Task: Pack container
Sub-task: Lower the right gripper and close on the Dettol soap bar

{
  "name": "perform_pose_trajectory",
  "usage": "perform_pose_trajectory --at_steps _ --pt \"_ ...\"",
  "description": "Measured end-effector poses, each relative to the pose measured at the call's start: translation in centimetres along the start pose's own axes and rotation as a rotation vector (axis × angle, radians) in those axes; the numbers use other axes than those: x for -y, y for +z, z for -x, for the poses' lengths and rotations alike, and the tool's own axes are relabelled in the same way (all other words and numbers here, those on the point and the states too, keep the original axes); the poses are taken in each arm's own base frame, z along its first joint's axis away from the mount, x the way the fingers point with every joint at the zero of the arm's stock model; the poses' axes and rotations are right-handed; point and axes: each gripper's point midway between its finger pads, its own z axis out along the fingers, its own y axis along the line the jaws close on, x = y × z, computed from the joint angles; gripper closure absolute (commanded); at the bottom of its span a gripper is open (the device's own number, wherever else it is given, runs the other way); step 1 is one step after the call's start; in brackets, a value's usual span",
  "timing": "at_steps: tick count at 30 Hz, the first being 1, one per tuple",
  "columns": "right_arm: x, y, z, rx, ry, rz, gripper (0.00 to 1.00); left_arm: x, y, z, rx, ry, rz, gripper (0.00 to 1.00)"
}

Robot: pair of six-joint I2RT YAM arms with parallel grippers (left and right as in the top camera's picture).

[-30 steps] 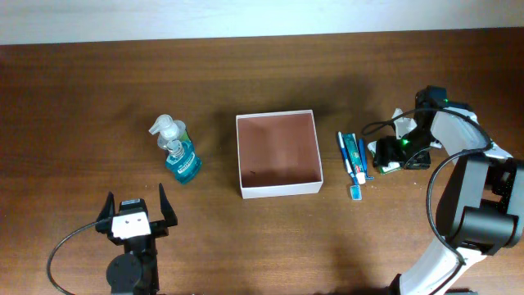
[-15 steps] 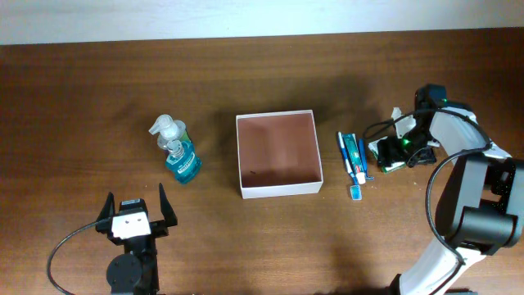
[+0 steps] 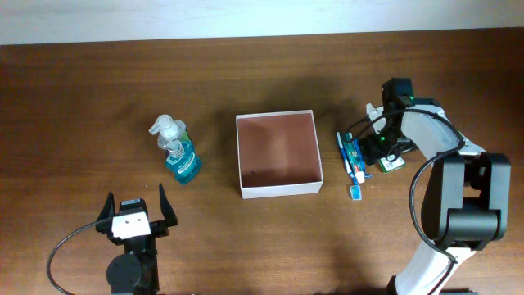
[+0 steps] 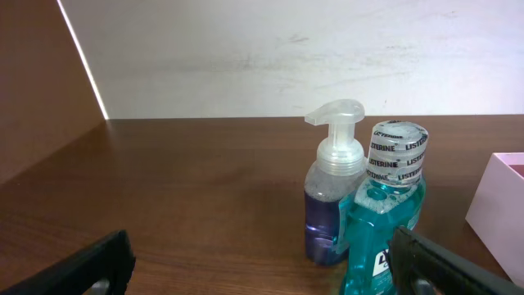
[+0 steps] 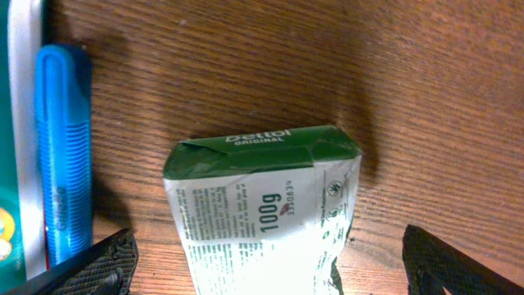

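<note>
The container, a shallow square box with white walls and a reddish-brown inside, stands empty at the table's middle; its corner shows in the left wrist view. My right gripper is open and points down over a green-and-white Dettol soap packet, one finger on each side. The packet lies right of the container. My left gripper is open and empty near the front left.
A toothpaste tube and a blue toothbrush lie between container and packet. A clear pump bottle and a teal Listerine bottle stand together left of the container, ahead of the left gripper.
My right arm has swung left, bringing its gripper closer to the toothpaste and over the soap packet. The left arm, the bottles and the container have not moved.
</note>
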Motion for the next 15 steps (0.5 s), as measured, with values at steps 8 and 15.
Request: perform_pose_trajectory --at_steps 8,15 --pt "-1.8 -0.1 0.4 0.022 0.058 0.104 0.26 0.0 0.0 0.0 0.0 0.0 0.0 0.01" --pt "-2.7 -0.2 0.5 0.029 0.065 0.158 0.37 0.0 0.0 0.0 0.0 0.0 0.0 0.01"
